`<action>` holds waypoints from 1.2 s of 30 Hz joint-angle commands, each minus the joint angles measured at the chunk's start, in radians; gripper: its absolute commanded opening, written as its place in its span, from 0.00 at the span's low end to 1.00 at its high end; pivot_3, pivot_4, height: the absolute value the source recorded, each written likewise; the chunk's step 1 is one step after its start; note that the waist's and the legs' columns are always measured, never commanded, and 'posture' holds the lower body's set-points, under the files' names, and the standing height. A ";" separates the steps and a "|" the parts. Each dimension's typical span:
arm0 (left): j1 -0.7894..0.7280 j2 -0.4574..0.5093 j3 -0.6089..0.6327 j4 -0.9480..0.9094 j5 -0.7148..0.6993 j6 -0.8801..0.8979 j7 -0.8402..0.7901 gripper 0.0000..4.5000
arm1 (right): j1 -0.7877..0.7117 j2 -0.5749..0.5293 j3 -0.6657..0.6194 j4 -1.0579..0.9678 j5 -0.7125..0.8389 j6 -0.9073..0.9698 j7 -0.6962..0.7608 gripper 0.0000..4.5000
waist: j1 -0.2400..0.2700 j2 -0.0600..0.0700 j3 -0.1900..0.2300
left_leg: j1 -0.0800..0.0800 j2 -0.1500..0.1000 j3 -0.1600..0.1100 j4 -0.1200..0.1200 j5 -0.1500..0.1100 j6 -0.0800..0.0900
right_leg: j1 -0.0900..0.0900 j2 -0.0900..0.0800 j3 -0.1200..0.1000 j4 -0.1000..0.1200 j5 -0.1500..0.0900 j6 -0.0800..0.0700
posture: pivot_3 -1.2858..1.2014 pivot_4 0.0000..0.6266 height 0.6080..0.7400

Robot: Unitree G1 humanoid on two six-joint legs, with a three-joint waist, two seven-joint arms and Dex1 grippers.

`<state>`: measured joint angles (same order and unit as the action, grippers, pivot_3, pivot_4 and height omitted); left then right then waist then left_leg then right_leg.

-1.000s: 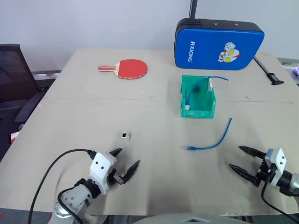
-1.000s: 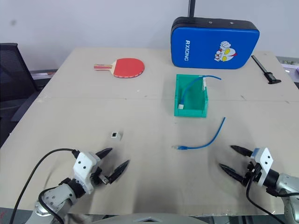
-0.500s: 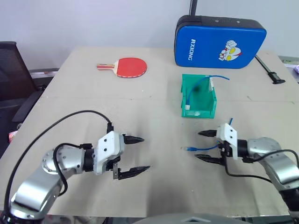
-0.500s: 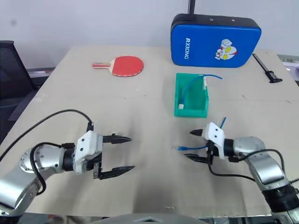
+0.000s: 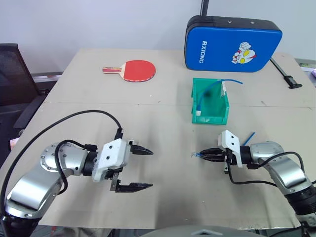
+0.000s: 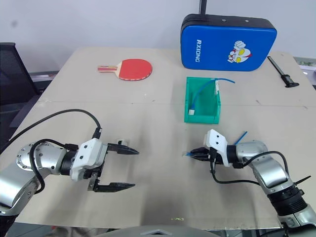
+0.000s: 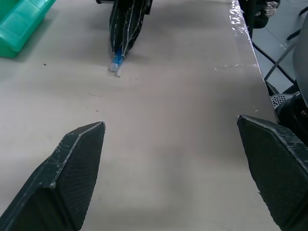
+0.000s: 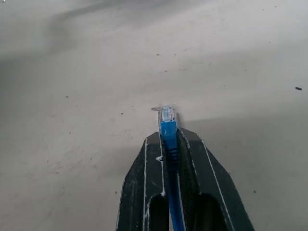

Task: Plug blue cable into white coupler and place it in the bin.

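At the worktop's (image 5: 163,192) near edge, my left claw (image 5: 140,169) hangs released, its two black fingers spread wide and pointing toward my right side. The white coupler can just be made out beside it. A red paddle (image 5: 134,71) lies toward the far left corner. Near the middle of the worktop, my right claw (image 5: 206,155) is clenched on the blue cable (image 8: 168,126), just behind its clear plug, which pokes out past the fingertips (image 8: 153,144) low over the surface. The cable's free end (image 5: 250,136) rises behind that wrist. Beyond it, well apart, the green bin (image 5: 209,118) stands with another blue cable (image 5: 232,80) arching out of it. A blue padded case (image 5: 232,44) stands upright at the far edge, and a black tool (image 5: 284,74) lies near the far right corner.
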<state>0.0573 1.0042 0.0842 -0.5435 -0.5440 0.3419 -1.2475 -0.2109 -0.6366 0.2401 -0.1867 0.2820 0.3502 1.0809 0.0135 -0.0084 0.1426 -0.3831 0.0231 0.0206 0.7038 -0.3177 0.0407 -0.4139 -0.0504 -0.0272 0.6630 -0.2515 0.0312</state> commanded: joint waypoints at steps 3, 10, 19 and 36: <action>-0.098 0.004 0.005 0.104 0.010 -0.017 -0.028 1.00 | -0.137 0.080 0.038 0.079 -0.034 -0.027 -0.016 0.01 | -0.002 0.000 0.000 | 0.001 0.000 0.000 0.000 0.000 0.000 | 0.000 0.001 0.000 0.000 0.001 0.002 | 0.52 0.24 0.56; -0.262 -0.005 -0.025 0.237 0.041 -0.055 -0.073 1.00 | -0.286 0.157 0.042 0.281 -0.090 -0.108 -0.025 0.01 | 0.002 -0.001 0.001 | -0.001 0.000 0.000 0.000 0.002 -0.003 | -0.001 0.002 0.000 0.001 0.002 0.002 | 0.52 0.24 0.56; -0.247 0.025 -0.032 0.168 0.003 -0.001 -0.135 1.00 | -0.043 -0.051 -0.081 -0.108 0.106 0.092 0.062 0.28 | 0.000 -0.002 0.002 | -0.016 -0.002 -0.004 0.000 0.001 -0.002 | -0.012 -0.004 -0.006 -0.001 0.002 0.003 | 0.52 0.24 0.56; -0.268 0.071 -0.048 0.101 0.000 0.052 -0.178 1.00 | 0.033 -0.010 0.009 -0.032 -0.100 -0.042 -0.085 0.28 | -0.001 -0.004 0.003 | 0.001 0.000 0.000 0.001 0.002 -0.002 | 0.000 0.002 -0.002 0.001 0.002 0.002 | 0.52 0.24 0.56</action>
<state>-0.1952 1.0616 0.0268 -0.4241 -0.5406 0.4002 -1.4206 -0.1679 -0.6532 0.2387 -0.2148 0.1856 0.3179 0.9964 0.0126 -0.0120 0.1453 -0.3826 0.0236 0.0206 0.7049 -0.3161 0.0385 -0.4137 -0.0489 -0.0298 0.6645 -0.2496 0.0337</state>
